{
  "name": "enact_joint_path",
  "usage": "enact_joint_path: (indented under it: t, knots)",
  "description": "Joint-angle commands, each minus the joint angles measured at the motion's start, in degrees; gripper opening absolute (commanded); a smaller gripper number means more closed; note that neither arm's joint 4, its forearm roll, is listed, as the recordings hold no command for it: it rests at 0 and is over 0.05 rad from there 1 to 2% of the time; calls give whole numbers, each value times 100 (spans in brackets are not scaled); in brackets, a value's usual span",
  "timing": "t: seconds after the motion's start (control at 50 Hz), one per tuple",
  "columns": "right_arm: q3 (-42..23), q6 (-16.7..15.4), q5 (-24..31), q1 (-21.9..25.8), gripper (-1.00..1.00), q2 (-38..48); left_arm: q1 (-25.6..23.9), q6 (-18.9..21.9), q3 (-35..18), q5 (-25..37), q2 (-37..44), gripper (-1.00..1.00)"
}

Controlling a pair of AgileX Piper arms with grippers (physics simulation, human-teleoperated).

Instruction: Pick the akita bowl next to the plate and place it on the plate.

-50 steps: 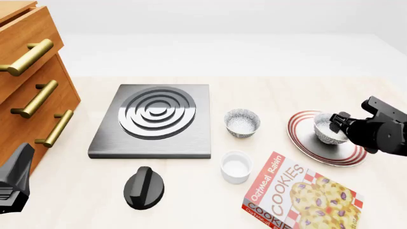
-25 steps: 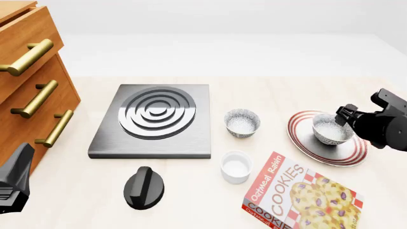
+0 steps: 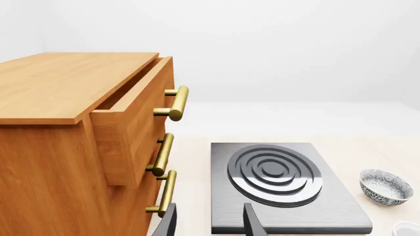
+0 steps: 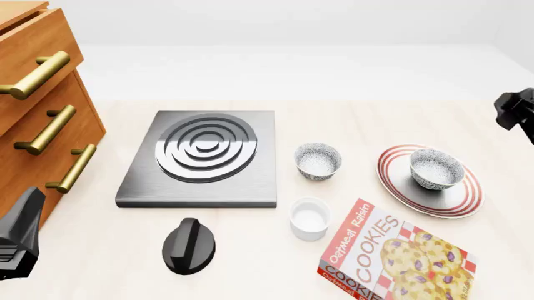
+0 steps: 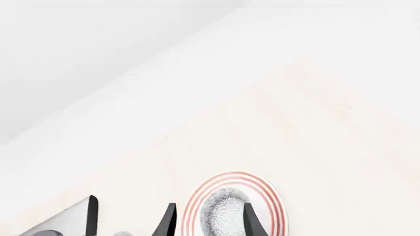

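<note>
The small grey-and-white speckled akita bowl (image 4: 436,169) sat upright on the wide flat white plate with red concentric rings (image 4: 399,185), a little toward that plate's far side, and nothing was touching it; in your right wrist view the bowl (image 5: 221,214) showed between the two dark fingertips with the ringed plate (image 5: 268,192) under it. Your right gripper (image 4: 511,111) hung at the right edge of the front view, well apart from the bowl and above the table, and its jaws stood spread with nothing between them. Left of the plate, a second speckled bowl (image 4: 318,160) rested on the pale wooden table (image 4: 100,250), and just nearer you stood a plain white straight-sided ramekin (image 4: 309,218). A red cookie box (image 4: 392,257) lay beside the ramekin, near the plate's front edge. Farther left lay a square grey metal burner plate with raised rings (image 4: 204,156) and a black knob (image 4: 189,245). Your left gripper (image 3: 208,222) waited beside the wooden drawer cabinet with brass handles (image 4: 42,119), its fingers parted and empty.
</note>
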Motion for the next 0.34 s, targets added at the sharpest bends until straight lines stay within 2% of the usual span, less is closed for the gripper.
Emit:
enact_joint_path:
  t: [0.02,0.14,0.34]
  knots:
    - [427,-297,-62,-31,100,-1659,0,0,0,0,0,100]
    - [778,-323,-222,47,100,-2409,0,0,0,0,0,100]
    - [1319,-378,-1211,129,100,-2472,0,0,0,0,0,100]
